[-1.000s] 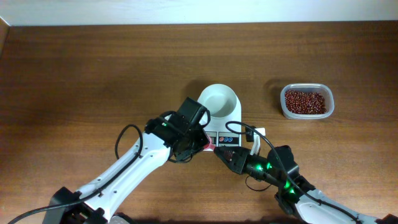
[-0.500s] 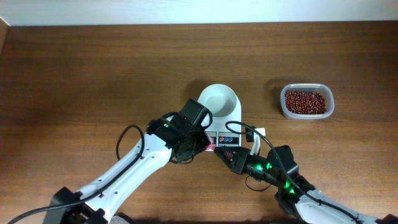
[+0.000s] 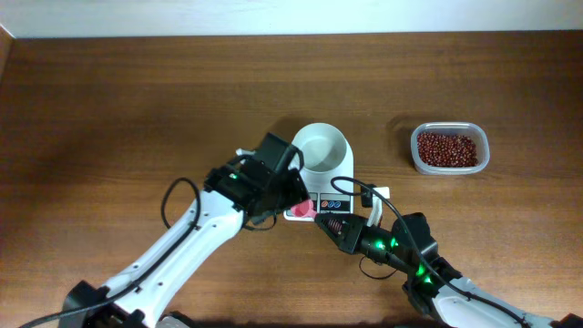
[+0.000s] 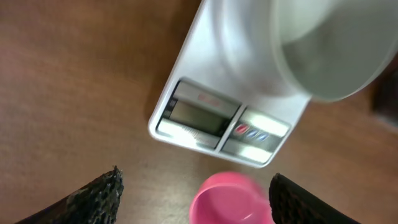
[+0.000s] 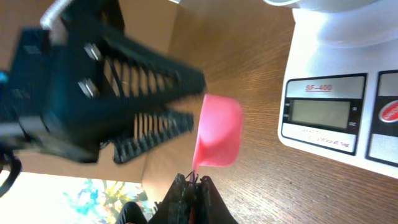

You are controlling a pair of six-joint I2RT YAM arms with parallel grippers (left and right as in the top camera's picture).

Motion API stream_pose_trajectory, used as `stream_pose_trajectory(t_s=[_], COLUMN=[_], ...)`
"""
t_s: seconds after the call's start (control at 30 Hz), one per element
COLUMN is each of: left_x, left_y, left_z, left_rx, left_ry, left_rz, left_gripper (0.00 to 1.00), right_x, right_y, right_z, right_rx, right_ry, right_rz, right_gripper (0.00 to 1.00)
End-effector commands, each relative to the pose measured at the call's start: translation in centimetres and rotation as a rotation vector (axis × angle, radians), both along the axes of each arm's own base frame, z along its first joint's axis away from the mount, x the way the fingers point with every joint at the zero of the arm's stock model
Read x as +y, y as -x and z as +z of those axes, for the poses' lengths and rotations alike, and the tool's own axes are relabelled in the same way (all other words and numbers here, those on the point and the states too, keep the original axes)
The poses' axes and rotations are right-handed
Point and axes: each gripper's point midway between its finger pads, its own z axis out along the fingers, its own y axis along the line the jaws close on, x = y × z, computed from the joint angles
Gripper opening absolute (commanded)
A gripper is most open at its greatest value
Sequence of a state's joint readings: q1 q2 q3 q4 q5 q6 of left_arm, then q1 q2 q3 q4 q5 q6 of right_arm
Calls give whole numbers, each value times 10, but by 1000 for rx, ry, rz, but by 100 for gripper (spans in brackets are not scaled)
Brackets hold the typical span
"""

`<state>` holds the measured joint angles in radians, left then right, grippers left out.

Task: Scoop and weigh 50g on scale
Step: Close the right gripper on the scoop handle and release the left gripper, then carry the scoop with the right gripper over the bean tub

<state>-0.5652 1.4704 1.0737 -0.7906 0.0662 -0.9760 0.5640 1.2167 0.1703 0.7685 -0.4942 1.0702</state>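
Since a second ago, our left gripper (image 5: 186, 102) has spread its black fingers wide, letting go of the small pink plastic scoop (image 5: 217, 130) and drawing back leftward. Our right gripper (image 5: 193, 183) is pinched shut on the scoop's handle, just beside the small white digital scale (image 3: 333, 202) with its round white bowl (image 3: 323, 150). Dark red-brown beans (image 3: 446, 148) fill a clear plastic tub (image 3: 484, 146), well apart to the right.

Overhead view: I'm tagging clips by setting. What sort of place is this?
Probably a robotics lab bench, staged for kitchen-style weighing: two robot arms over a wooden table, a small digital scale, and a clear tub of red-brown beans.
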Motion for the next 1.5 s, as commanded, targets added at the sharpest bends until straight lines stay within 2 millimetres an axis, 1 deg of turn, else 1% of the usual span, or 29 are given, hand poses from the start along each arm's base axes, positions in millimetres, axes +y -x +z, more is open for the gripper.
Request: stream_pose_trajectory(t_s=[0.0,0.07,0.17,0.2,0.23,0.3,0.37,0.4,0.47,0.57,0.6,0.67,0.73,0.77,0.8,0.93,0.97,1.0,1.03,1.07,1.17,1.23,1.27,1.33,1.43,1.47], left_x=[10,15,22,23,25,31,33,33,33,32,32,32,32,32,32,27,27,26,26,26,26,24,23,21,4,1], left_y=[-16,-18,-20,-21,-21,-22,-23,-23,-23,-24,-24,-23,-23,-23,-23,-21,-21,-21,-21,-21,-20,-23,-25,-23,-16,-14], left_z=[31,40,48,51,55,60,61,61,61,62,62,61,61,61,62,61,61,61,61,61,61,63,65,64,65,65], left_rx=[-112,-155,-195,-207,-222,-247,-255,-255,-256,-257,-257,-256,-256,-256,-256,-244,-244,-244,-244,-244,-242,-256,-263,-258,-267,-283], left_ry=[10,-6,-29,-32,-32,-53,-62,-62,-61,-59,-59,-56,-56,-56,-56,-33,-32,-32,-31,-31,-28,-21,-16,-7,3,-21], left_rz=[-8,-37,-26,-21,-17,0,6,6,6,7,7,5,5,5,5,-9,-10,-12,-12,-12,-14,-13,-12,-20,-71,-84], left_gripper=[80,81,82,82,87,90,92,92,92,94,99,99,99,99,99,100,93,76,68,57,34,15,12,0,0,0], right_x=[4,5,5,2,-4,-15,-26,-31,-34,-41,-47,-60,-70,-78,-85,-101,-105,-109,-111,-113,-116,-114,-114,-114,-114,-114], right_y=[2,0,-4,-7,-12,-19,-25,-26,-26,-29,-32,-36,-35,-32,-30,-32,-31,-30,-30,-28,-23,-17,-15,-14,-14,-14], right_z=[6,11,27,27,26,31,42,52,70,90,94,106,122,135,143,149,152,153,154,156,162,167,169,170,170,170], right_rx=[-18,-40,-99,-100,-93,-106,-96,-114,-158,-199,-195,-211,-245,-281,-296,-288,-290,-279,-287,-300,-318,-343,-351,-357,-357,-357], right_ry=[-11,-25,-62,-62,-61,-79,-134,-169,-221,-280,-299,-337,-381,-413,-433,-450,-461,-467,-462,-455,-454,-445,-444,-444,-443,-443], right_rz=[26,25,21,8,-6,-11,-24,-16,2,-16,-32,-57,-54,-53,-53,-72,-74,-77,-78,-78,-74,-55,-52,-50,-48,-48], right_gripper=[4,4,4,4,4,4,4,4,4,4,4,4,4,4,4,4,4,4,4,4,4,4,4,4,4,4])
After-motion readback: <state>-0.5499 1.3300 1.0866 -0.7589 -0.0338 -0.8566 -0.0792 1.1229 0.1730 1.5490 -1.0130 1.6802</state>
